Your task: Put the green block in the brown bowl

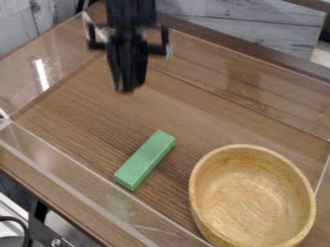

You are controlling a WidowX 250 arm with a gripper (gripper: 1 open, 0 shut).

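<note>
The green block (146,160) lies flat on the wooden table, slanting from lower left to upper right, just left of the brown bowl (253,195). The bowl sits at the lower right and holds nothing. My gripper (125,85) hangs well above the table, up and to the left of the block, pointing down. Its fingers are together and nothing is between them. The image of the arm is blurred.
A clear plastic wall (77,183) runs along the front and left sides of the table (219,96). Another transparent panel stands at the back right.
</note>
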